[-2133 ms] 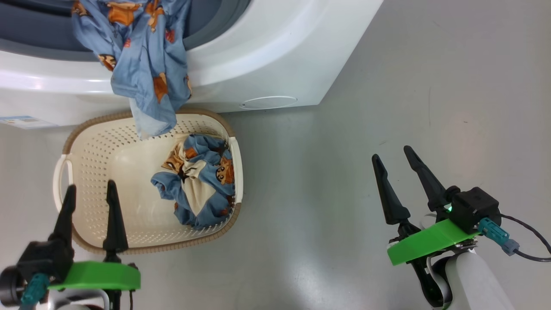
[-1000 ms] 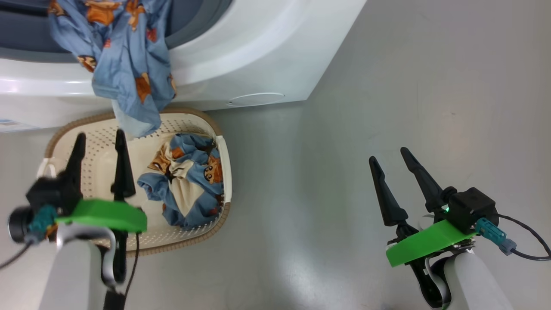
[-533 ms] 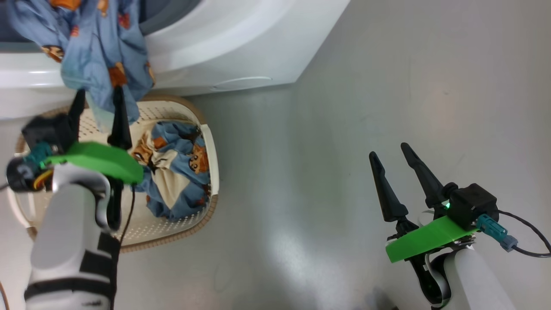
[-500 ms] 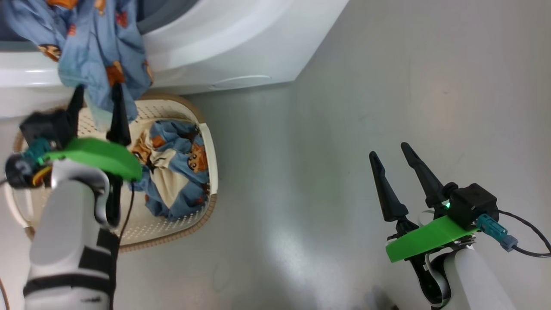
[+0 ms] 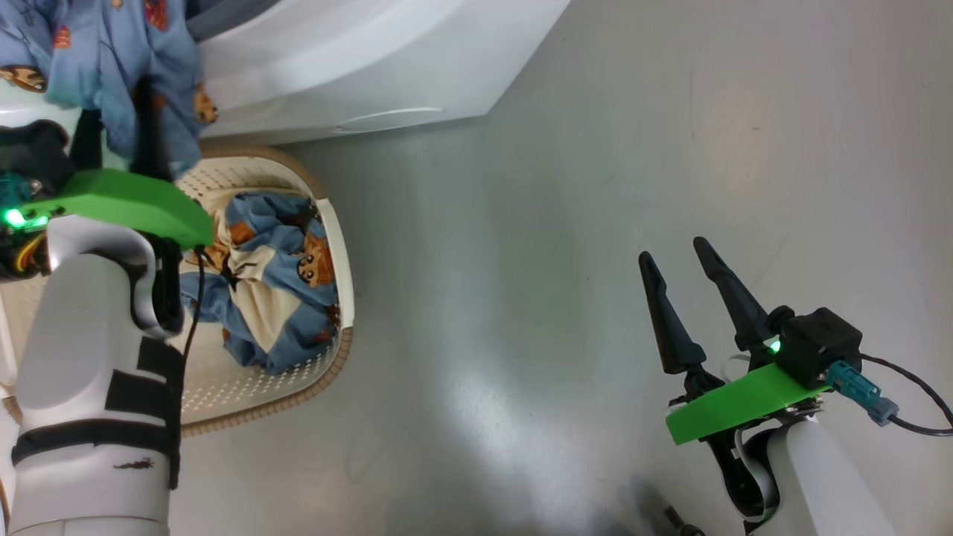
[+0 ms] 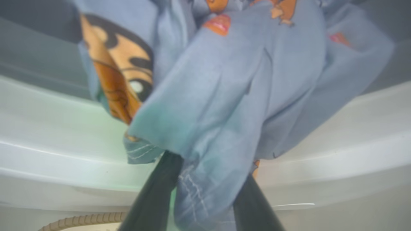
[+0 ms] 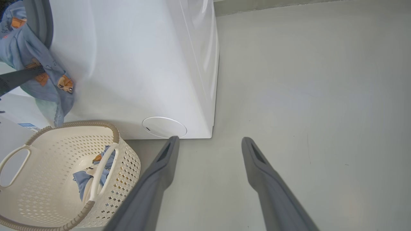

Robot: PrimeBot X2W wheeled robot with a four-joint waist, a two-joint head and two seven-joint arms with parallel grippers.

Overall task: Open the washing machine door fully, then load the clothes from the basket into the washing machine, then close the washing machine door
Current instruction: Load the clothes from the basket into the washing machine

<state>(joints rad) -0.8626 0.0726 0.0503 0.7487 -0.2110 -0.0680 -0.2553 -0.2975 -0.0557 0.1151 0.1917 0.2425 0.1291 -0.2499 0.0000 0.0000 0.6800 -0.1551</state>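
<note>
Left wrist view: left gripper [image 6: 210,166] straddles the clothes [image 6: 231,96] hem; cannot tell if clamped. Pinch deeper before lifting into the washing machine [image 6: 48,134].

Soft matt cloth clothes [image 5: 272,298], glossy smooth washing machine [image 5: 357,59], perforated plastic basket [image 5: 246,376], smooth floor [image 5: 558,223].

head looks down; both wrists face the washing machine [image 7: 128,64], left very near.

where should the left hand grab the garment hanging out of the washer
Probably the stitched bottom hem of the hanging garment, from below: it drapes over the washing machine front, free end down, and the left hand has a finger on each side.
</note>
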